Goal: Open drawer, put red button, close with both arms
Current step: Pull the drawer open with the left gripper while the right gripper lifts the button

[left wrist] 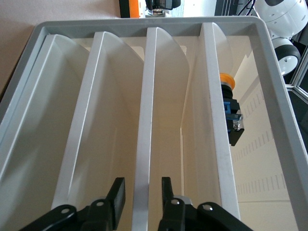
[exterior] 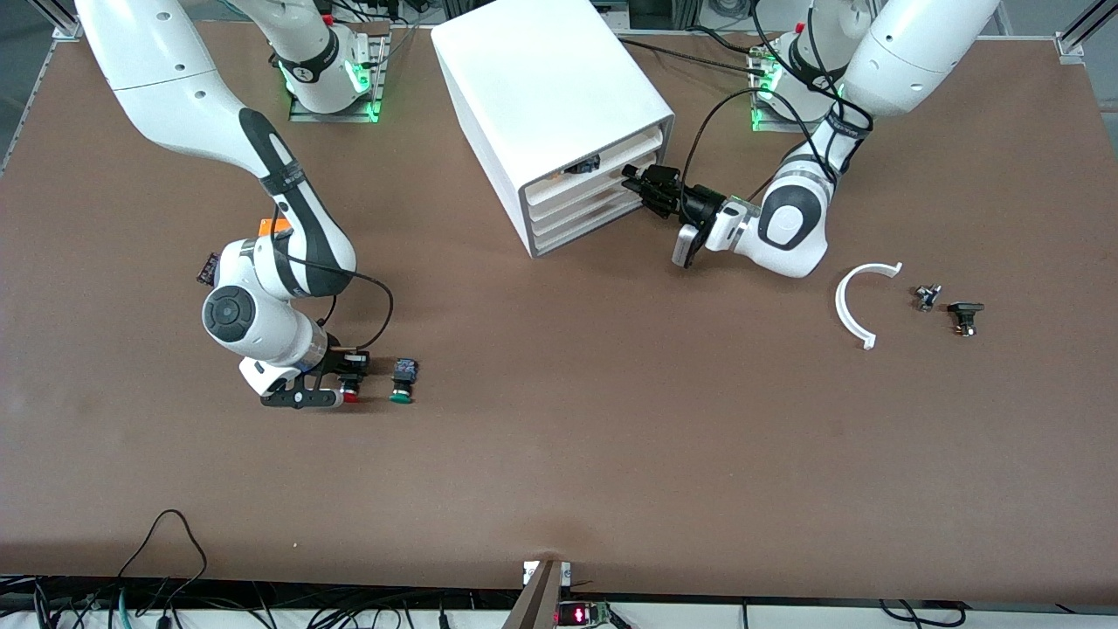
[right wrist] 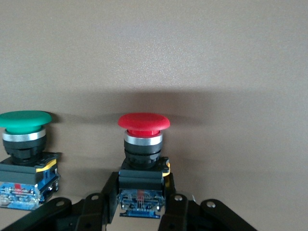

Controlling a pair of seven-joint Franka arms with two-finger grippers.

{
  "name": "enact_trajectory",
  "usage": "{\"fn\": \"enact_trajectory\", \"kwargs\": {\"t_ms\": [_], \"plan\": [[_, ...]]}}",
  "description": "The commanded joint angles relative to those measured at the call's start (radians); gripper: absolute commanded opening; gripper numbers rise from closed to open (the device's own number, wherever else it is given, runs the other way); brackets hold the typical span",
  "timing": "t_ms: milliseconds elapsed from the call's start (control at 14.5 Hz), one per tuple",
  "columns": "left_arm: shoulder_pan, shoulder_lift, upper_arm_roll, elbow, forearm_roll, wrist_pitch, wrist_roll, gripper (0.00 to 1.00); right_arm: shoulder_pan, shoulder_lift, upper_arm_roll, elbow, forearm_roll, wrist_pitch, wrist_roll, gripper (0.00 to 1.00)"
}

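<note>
Red button (right wrist: pixel 143 159) between right claw (right wrist: pixel 139 204) fingers, seemingly gripped

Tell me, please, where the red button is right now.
The red button lies on the table toward the right arm's end, between the right hand's fingers, beside the green button.

We see the right gripper (right wrist: pixel 140 204) with a finger either side of the red button (right wrist: pixel 143 159) (its black body), which lies on the brown table (right wrist: pixel 192 57) beside the green button (right wrist: pixel 25 149).

A green button (exterior: pixel 403 382), a white curved piece (exterior: pixel 852 306) and two small parts (exterior: pixel 927 297) lie on the table (exterior: pixel 611 437).
</note>
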Motion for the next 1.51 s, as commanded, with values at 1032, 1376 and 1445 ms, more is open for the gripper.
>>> {"fn": "enact_trajectory", "kwargs": {"t_ms": [1032,1376,1445], "plan": [[0.066,0.011,0.042,0.13,0.112,0.01,-0.089,0.0,0.099,-0.066,0.004,0.438,0.012,-0.644,0.421,0.0],[0.136,0.076,0.042,0.243,0.208,-0.001,-0.12,0.0,0.231,-0.067,0.007,0.508,0.017,-0.68,0.78,0.0],[0.144,0.095,0.042,0.268,0.215,-0.002,-0.12,0.0,0.265,-0.066,0.007,0.537,0.017,-0.705,0.857,0.0]]}}
